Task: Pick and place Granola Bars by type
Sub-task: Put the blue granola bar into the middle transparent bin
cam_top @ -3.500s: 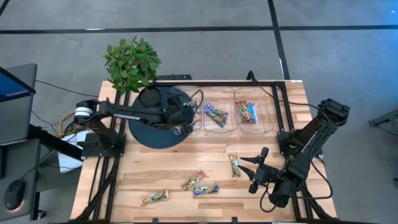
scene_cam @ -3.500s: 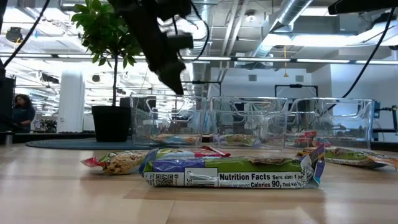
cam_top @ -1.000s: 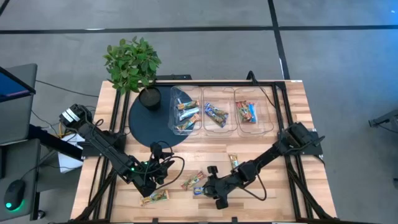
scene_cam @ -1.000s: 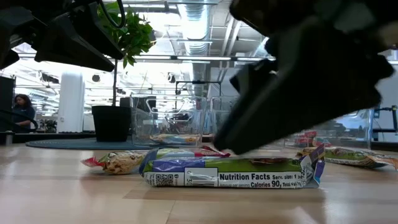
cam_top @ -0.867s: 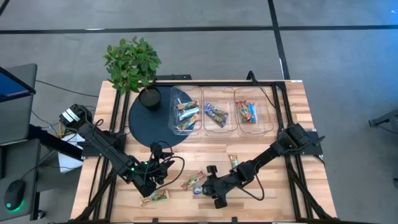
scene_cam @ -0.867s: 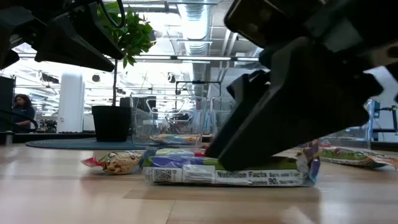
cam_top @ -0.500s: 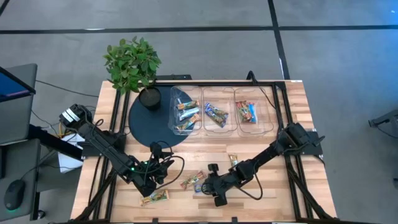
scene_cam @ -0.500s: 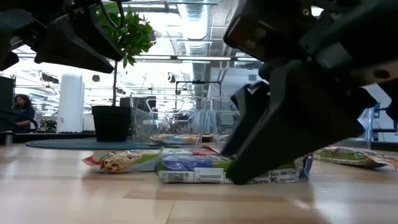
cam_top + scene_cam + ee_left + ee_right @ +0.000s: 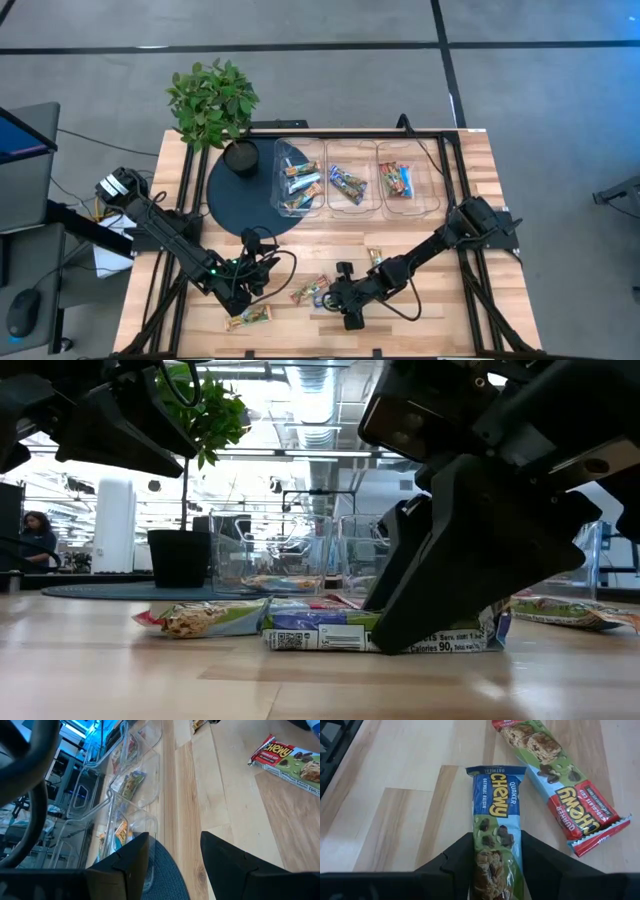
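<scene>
A blue granola bar lies flat on the wooden table, near the front edge and about midway along it. The right gripper is down on this bar, with one finger on each long side, so the bar is clamped between them. A red and green bar is seen just beside the blue one, tilted a little and not touching it. Another bar is found to the left, close to the front edge, and one more bar rests farther back, right of the middle.

The left gripper hangs low over the table near that left bar. Its fingers are spread apart and nothing is held in them.

The table is made of light wood planks with a black frame along its sides. Bare wood is seen in front of the bars and between them and the back row, so there is open room there.

At the back, three clear bins are lined up side by side, each with bars inside. A round dark mat sits beside them, with a potted plant at its back. The room past the table is wide and bright, with pipes on the ceiling. A person is seen far off on the left.
</scene>
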Tool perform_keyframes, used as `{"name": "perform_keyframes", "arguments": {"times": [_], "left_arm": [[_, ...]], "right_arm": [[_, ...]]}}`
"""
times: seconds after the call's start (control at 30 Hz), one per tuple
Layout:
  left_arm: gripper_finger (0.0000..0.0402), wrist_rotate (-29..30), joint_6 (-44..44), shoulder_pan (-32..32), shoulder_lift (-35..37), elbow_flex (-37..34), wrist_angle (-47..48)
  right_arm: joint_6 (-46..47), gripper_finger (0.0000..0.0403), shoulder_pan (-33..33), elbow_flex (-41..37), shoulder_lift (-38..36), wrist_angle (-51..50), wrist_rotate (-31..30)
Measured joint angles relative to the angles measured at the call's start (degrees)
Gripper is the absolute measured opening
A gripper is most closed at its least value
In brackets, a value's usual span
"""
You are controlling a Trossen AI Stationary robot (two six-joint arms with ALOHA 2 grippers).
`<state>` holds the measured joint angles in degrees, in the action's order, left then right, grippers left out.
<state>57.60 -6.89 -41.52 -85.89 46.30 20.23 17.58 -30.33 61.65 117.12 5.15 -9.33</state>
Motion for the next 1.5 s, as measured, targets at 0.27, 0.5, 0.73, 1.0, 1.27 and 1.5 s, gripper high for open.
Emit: {"name": "perform_keyframes", "arguments": {"times": [0.27, 0.5, 0.73, 1.0, 1.27, 1.5], "left_arm": [[0.0174, 0.0, 0.0, 0.0, 0.0, 0.0, 0.0], [0.0174, 0.0, 0.0, 0.0, 0.0, 0.0, 0.0], [0.0174, 0.0, 0.0, 0.0, 0.0, 0.0, 0.0], [0.0174, 0.0, 0.0, 0.0, 0.0, 0.0, 0.0], [0.0174, 0.0, -0.3, 0.0, 0.0, 0.0, 0.0], [0.0174, 0.0, -0.4, 0.0, 0.0, 0.0, 0.0]], "right_arm": [[-0.2, 0.0108, 0.0, 0.0, 0.0, -0.6, 0.0], [-2.8, 0.0109, -0.3, 1.2, 0.2, -1.9, 0.2], [-5.9, 0.0105, -1.1, 2.4, 0.3, -2.7, -0.3], [-6.0, 0.0103, -1.1, 4.3, 0.4, -5.9, -0.2], [-6.1, 0.0103, -1.8, 6.2, 0.4, -9.2, 0.3], [-6.2, 0.0102, -3.5, 8.6, -0.8, -15.4, -3.6]]}}
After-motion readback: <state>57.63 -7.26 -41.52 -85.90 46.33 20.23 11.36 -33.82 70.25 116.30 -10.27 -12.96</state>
